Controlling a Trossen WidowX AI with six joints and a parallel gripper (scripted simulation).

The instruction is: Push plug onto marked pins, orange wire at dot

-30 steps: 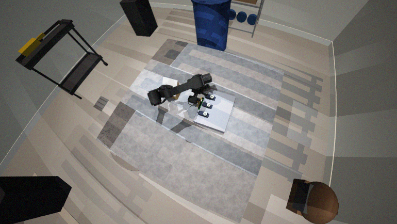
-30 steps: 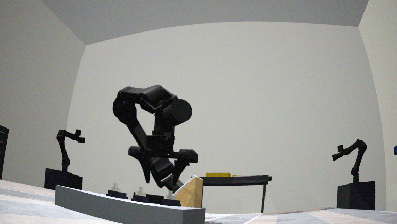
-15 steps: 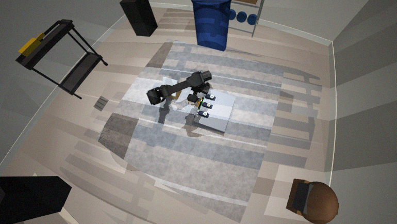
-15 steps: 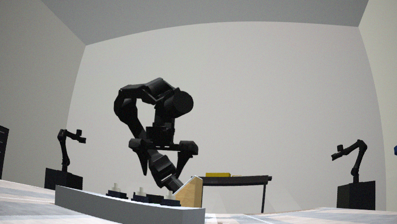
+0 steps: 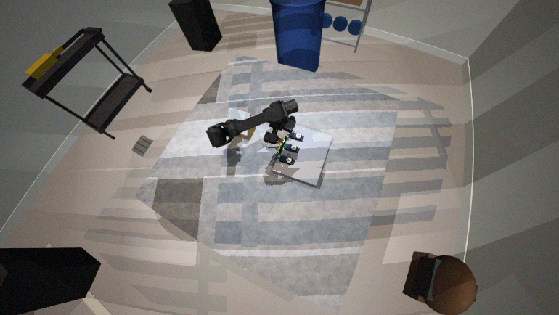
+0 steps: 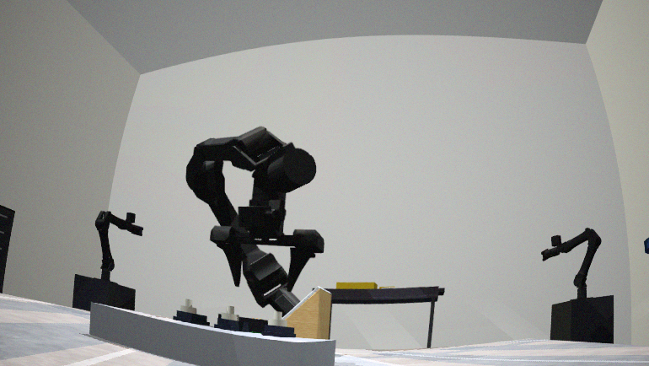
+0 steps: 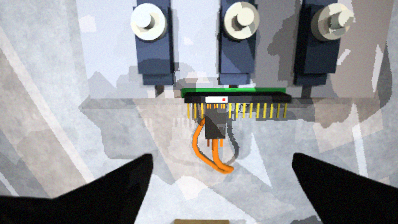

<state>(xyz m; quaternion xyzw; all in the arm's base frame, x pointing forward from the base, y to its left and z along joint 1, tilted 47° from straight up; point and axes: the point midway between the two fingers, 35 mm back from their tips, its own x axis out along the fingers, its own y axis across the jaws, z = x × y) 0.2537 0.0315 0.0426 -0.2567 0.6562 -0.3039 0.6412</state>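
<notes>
The small black plug [image 7: 215,125] sits square to the pin row [image 7: 257,110], under the white band [image 7: 212,99] with a red dot at its right end. Short bits of three pins show between the plug and the black strip; how fully it is on, I cannot tell exactly. An orange wire [image 7: 197,145] loops from behind it, and a dark wire curves on the right. Which hole is orange's is not readable. My gripper [image 7: 222,160] [image 6: 263,287] is wide open and empty, its fingers back from the plug on both sides. The neighbouring pins look straight.
A pale block [image 5: 313,156] [image 6: 204,338] carries three dark blue units [image 5: 298,136] [image 7: 154,55] with white round tops, just beyond the green board [image 7: 240,90]. A wooden wedge [image 6: 313,318] stands beside the block, near the arm's base.
</notes>
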